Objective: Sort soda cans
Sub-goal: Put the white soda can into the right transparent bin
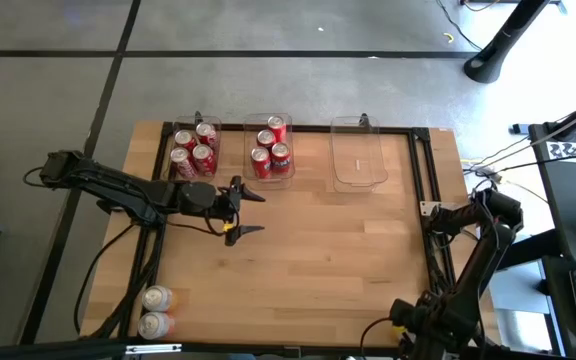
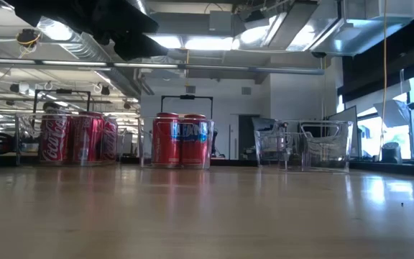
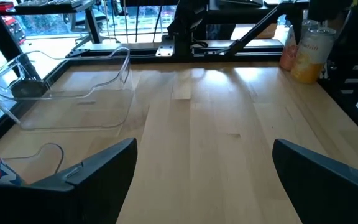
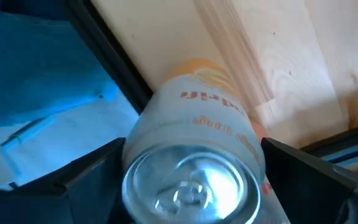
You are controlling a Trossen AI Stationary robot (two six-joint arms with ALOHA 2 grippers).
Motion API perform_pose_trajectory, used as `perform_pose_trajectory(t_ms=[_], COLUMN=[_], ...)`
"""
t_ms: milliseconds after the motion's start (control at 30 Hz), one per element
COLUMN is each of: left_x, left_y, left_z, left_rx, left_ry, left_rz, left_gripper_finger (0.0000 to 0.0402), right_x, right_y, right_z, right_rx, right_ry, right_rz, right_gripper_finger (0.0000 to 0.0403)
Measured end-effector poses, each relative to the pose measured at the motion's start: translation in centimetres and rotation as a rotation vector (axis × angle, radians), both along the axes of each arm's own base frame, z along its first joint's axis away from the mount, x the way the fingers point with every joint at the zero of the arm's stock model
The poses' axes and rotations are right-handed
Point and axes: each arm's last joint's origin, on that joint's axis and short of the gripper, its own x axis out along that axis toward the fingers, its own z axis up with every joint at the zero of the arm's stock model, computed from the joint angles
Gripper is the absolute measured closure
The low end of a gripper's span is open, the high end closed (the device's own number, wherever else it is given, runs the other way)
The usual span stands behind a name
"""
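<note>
Red soda cans stand in two clear bins [image 1: 193, 150] [image 1: 271, 148] at the far edge; a third bin [image 1: 358, 155] holds nothing. Two pale cans [image 1: 156, 298] [image 1: 155, 324] stand at the near left corner. My left gripper [image 1: 246, 212] hovers open over the table's middle left, with nothing between its fingers. My right gripper [image 4: 194, 168] points down at the near right corner [image 1: 405, 318], open. Its fingers stand on either side of an upright pale can with orange lettering and a silver top [image 4: 188, 186]. That can [image 3: 306, 46] rests on its base next to another.
A black frame rail [image 1: 423, 200] runs along the table's edges, and cables hang off the right side. The middle of the wooden top [image 1: 328, 260] is bare. The low view shows the bins [image 2: 180, 139] [image 2: 304, 147] in a row at the far side.
</note>
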Motion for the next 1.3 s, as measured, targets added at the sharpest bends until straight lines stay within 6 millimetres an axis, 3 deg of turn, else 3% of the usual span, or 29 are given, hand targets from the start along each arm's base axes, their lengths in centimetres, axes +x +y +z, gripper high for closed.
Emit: perform_pose_trajectory(t_ms=[433, 667, 800, 1033, 1300], left_x=[0.0, 0.0, 0.0, 0.0, 0.0], left_y=[0.0, 0.0, 0.0, 0.0, 0.0], left_z=[0.0, 0.0, 0.0, 0.0, 0.0], left_rx=[0.003, 0.003, 0.003, 0.003, 0.007], left_ry=[-0.001, -0.004, -0.004, -0.004, -0.005], left_rz=[-0.001, -0.002, -0.001, -0.002, -0.003], left_gripper_finger=[0.0039, 0.0039, 0.0039, 0.0039, 0.0039], right_x=[0.2, 0.5, 1.1, 3.4, 6.4], right_y=[0.5, 0.2, -0.2, -2.2, -6.3], right_z=[-1.7, -1.7, -1.7, -1.5, 0.4], right_rx=[-0.047, -0.042, -0.043, -0.075, -0.12], right_ry=[0.068, 0.095, 0.102, 0.095, -0.004], right_rz=[-0.001, -0.013, -0.027, -0.069, -0.063], right_gripper_finger=[0.0041, 0.0116, 0.0117, 0.0117, 0.0117])
